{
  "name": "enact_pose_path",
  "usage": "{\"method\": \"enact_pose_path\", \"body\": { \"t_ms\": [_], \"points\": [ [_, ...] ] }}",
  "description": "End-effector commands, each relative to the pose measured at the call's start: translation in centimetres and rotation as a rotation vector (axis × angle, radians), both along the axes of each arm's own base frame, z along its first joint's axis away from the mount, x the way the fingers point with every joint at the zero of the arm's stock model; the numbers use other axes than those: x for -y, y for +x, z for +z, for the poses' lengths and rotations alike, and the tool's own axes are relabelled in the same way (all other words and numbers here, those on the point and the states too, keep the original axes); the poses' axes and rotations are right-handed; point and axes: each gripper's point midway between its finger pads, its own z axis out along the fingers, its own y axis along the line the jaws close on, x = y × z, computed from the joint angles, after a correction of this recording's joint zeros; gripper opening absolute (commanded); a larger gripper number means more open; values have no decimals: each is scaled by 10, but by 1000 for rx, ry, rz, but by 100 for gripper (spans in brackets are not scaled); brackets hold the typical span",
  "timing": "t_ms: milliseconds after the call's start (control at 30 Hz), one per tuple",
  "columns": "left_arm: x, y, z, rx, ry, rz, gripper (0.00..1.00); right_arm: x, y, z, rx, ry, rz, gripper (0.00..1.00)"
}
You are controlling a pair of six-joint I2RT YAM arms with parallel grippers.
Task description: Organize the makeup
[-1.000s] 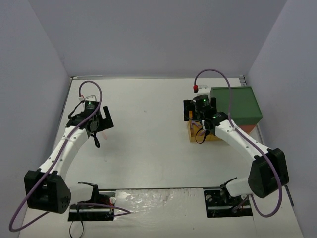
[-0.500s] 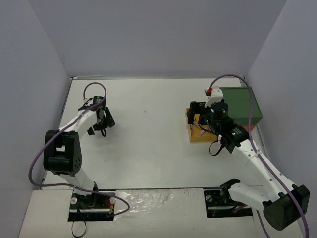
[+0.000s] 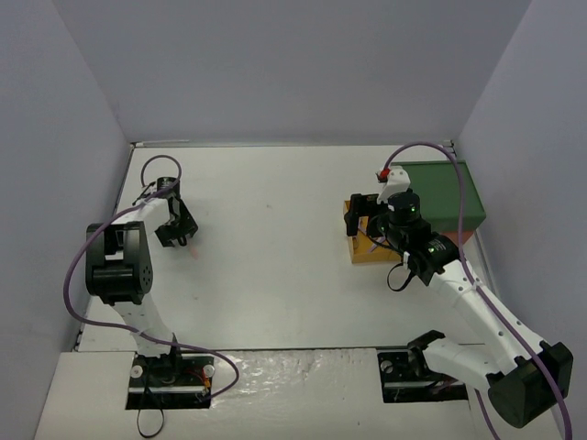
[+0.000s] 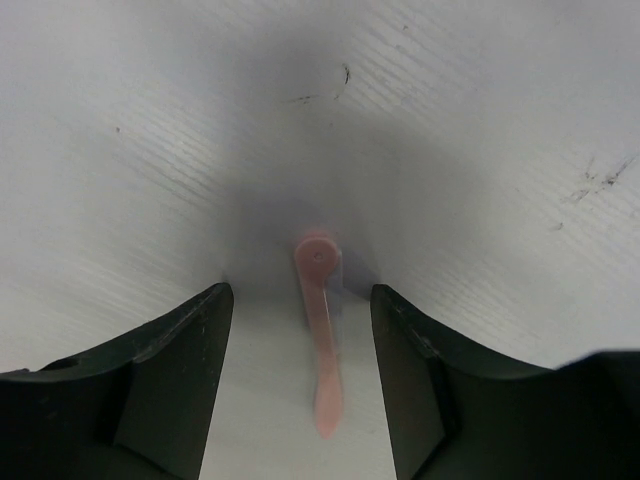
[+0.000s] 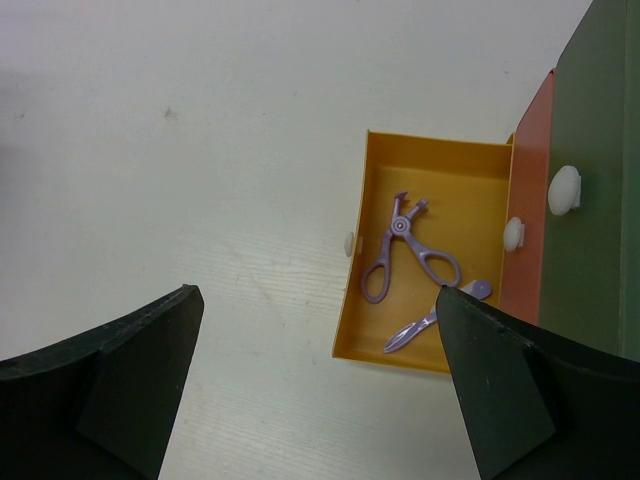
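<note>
Left gripper (image 4: pixel 299 300), fingers apart, straddles the pink stick (image 4: pixel 320 330) lying flat on the table (image 4: pixel 450 120) at lower centre of my wrist view; pinched too high, that thin stick could roll free.

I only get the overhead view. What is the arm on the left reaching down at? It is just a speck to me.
Observer: A pink stick lying flat on the table. The left gripper has a finger on each side of it, and neither finger touches it.
Visitor: And the yellow thing under the other arm, is anything in it?
Observer: It is a pulled-out yellow drawer holding a lilac scissor-like tool and a thin lilac pointed tool.
Visitor: Is that arm holding something?
Observer: No. The right gripper is empty, its fingers spread wide above the table.
</note>
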Motion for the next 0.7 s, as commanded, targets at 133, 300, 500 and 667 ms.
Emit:
{"method": "enact_pose_path", "body": {
  "t_ms": [133, 300, 500, 667],
  "points": [
    [-3, 13, 1, 2, 9, 21, 35, -5, 4, 19, 68, 40, 11, 100],
    [4, 10, -5, 5, -25, 33, 7, -12, 4, 25, 81, 59, 39, 100],
    [20, 15, 13, 79, -80, 10, 0, -29, 2, 28, 77, 97, 123, 100],
    [63, 23, 58, 236, -200, -65, 0, -65, -10, 36, 83, 150, 280, 100]
  ]
}}
